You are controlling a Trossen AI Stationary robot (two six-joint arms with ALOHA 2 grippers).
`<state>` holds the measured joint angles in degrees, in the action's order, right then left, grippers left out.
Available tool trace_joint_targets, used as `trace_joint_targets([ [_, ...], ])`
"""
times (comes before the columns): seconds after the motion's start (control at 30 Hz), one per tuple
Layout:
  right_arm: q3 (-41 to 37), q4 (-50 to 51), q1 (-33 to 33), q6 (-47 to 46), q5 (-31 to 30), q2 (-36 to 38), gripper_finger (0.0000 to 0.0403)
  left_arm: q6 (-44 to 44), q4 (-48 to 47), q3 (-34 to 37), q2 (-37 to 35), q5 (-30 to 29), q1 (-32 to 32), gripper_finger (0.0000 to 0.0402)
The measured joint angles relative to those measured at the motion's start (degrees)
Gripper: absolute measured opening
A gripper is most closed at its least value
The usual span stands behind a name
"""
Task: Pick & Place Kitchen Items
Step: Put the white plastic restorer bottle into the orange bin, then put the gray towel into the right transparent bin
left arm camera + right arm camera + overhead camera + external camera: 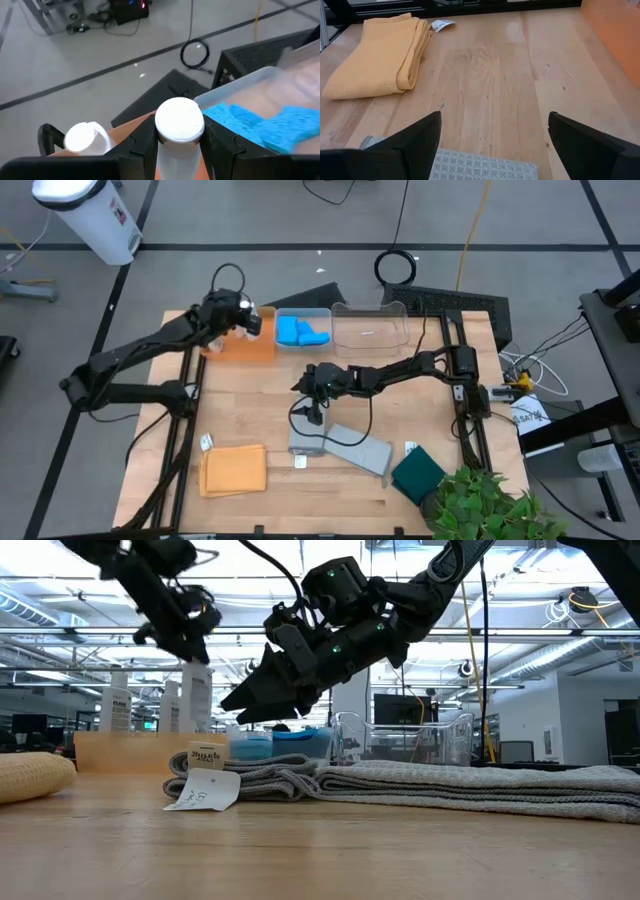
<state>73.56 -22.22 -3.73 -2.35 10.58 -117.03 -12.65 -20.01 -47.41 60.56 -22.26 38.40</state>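
Upper left of the high view: left gripper [243,319] sits over the orange tray [250,346], clenched on a white capped bottle [179,131]. Left wrist view shows the bottle upright between the two dark fingers [137,150], white cap on top. A second white bottle [87,138] stands just beside it in the tray. Low view shows more white bottles [118,705] upright behind the tray wall at frame left.

Centre of the high view: right gripper [313,383] hangs above the far end of the grey cloth [340,443], fingers spread wide, holding nothing. Right wrist view confirms it: both fingers far apart, bare table [495,75] between them, grey cloth edge just below.

Blue sponges [300,332] lie in the clear bin [325,315] right of the tray; a second clear bin [370,330] sits just right of that one.

Lower left of the high view: orange cloth [233,470] folded flat on the table, well apart from both grippers. Lower right: dark green cloth [417,472] beside the grey one, next to a green plant [480,505] at the frame edge.
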Motion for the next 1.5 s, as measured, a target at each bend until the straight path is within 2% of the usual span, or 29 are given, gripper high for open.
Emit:
trace_joint_targets([
  [0.33, 0.00, 0.02, -0.02, 0.00, -0.01, 0.00, 0.0332, 0.90, 9.32, 0.06, 9.22, 0.26, 1.80, 0.0120],
  [0.67, 0.00, 0.02, -0.02, 0.00, -0.02, 0.00, 0.0331, 0.30, 10.38, 0.06, 13.35, 1.46, 1.76, 0.0120],
  [0.83, 0.00, 0.02, -0.02, 0.00, -0.02, 0.00, 0.0331, 0.41, 10.12, 0.06, 13.37, 1.44, 1.76, 0.0135],
  [1.2, 0.02, 0.02, -0.02, 0.00, -0.02, 0.04, 0.0332, 0.21, 8.94, 0.06, 12.25, 1.46, 1.59, 0.0218],
  [1.5, 0.04, 0.02, -0.02, 0.02, -0.02, 0.04, 0.0331, 1.87, 7.00, 0.06, 4.55, 5.89, 1.54, 0.0236],
])
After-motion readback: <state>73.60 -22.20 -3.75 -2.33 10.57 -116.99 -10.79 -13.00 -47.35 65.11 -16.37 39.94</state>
